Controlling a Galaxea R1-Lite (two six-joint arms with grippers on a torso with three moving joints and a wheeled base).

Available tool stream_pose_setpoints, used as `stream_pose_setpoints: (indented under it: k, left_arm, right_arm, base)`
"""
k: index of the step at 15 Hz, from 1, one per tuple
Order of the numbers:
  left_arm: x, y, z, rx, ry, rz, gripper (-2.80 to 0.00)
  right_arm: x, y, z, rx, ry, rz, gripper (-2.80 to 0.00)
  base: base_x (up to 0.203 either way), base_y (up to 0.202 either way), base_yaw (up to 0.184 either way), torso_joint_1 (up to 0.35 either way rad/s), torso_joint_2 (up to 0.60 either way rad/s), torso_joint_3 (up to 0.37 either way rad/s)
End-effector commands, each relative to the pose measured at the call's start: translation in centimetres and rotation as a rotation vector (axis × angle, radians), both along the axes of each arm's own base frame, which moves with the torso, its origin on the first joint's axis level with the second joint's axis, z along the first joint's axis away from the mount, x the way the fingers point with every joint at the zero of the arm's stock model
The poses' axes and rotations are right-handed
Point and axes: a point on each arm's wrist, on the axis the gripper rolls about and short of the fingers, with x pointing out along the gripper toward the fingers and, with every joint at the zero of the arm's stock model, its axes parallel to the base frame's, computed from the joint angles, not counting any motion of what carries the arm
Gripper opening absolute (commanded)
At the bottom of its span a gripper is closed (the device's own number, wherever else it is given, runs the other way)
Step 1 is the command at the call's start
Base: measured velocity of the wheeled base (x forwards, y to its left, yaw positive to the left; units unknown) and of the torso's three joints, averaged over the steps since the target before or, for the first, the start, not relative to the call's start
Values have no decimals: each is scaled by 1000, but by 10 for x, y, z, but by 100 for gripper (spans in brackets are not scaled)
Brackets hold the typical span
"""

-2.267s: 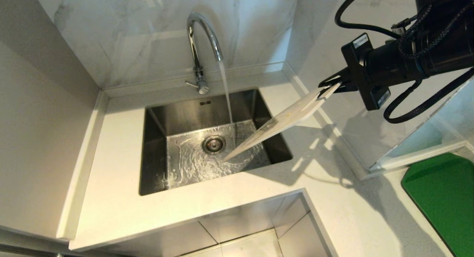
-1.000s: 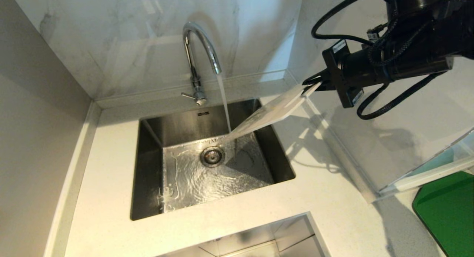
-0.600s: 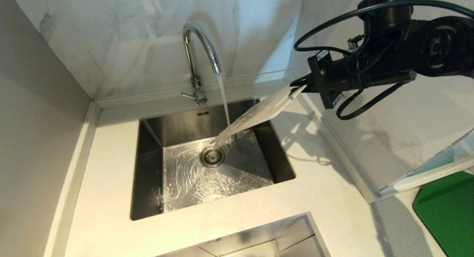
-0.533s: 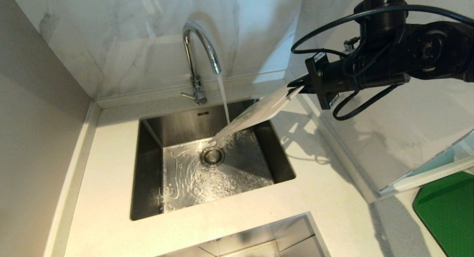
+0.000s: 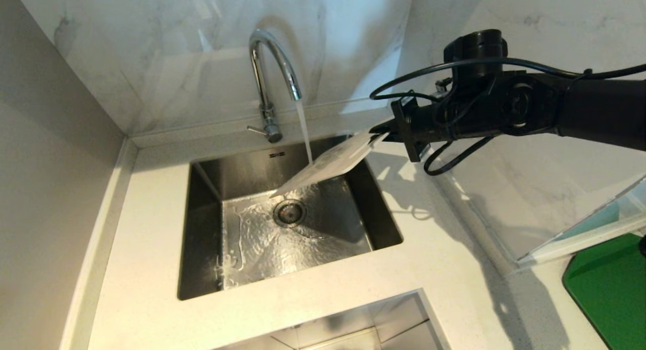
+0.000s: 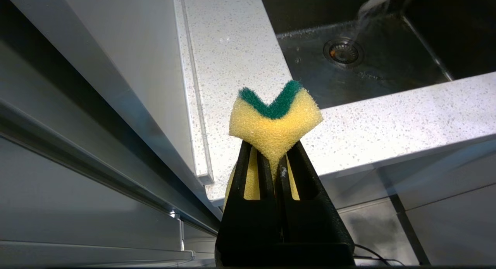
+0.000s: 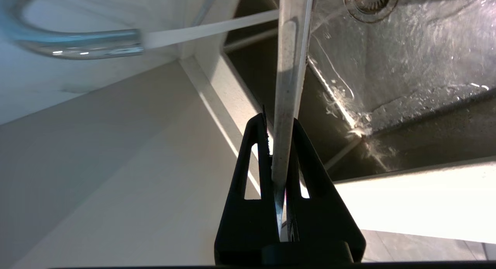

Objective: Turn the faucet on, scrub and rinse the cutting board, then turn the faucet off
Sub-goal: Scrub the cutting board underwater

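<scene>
The chrome faucet (image 5: pixel 272 62) stands behind the sink (image 5: pixel 202 229) with water streaming from its spout. The stream lands on the cream-white cutting board (image 5: pixel 328 163), which slopes down over the sink toward the drain. My right gripper (image 5: pixel 381 133) is shut on the board's upper edge, at the sink's right back corner. In the right wrist view the board (image 7: pixel 290 67) runs edge-on out of the right gripper (image 7: pixel 279 125), with the faucet's spout (image 7: pixel 77 46) beside it. My left gripper (image 6: pixel 274 152) is held above the counter's front left edge, shut on a yellow sponge (image 6: pixel 273 125) with a green scouring face.
White speckled countertop (image 5: pixel 151 289) surrounds the steel sink, with marble walls behind and at the right side. A green board (image 5: pixel 610 289) lies on the counter at the far right, beside a glass-edged ledge (image 5: pixel 580 239). Water ripples over the sink floor around the drain (image 5: pixel 289 212).
My right arm has swung left and lowered, carrying the cutting board further under the running water. The board's lower edge now hangs over the drain. Between the earliest frames the whole view shifted.
</scene>
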Motion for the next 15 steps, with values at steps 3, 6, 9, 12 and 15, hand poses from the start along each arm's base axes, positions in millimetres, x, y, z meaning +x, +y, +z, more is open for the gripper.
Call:
stream_pose_setpoints:
  k: [3,6,9,12,15]
  left_arm:
    - [0,0,0,0,-3,1,-280]
    - [0,0,0,0,-4,1,-280]
    - [0,0,0,0,-2,1,-280]
    - [0,0,0,0,-4,1,-280]
    - [0,0,0,2,-4,1,-280]
  right_arm:
    - [21,20,-28,0,25,42,-280]
    - [29,24,-36,4,10,47,-280]
    - [33,31,-43,0,12,54,-280]
    - [33,31,-42,0,3,55,-280]
    - [35,31,-44,1,-1,55,-280]
  base:
    - [0,0,0,0,0,0]
    - [0,0,0,0,0,0]
    - [0,0,0,0,0,0]
    - [0,0,0,0,0,0]
    - [0,0,0,0,0,0]
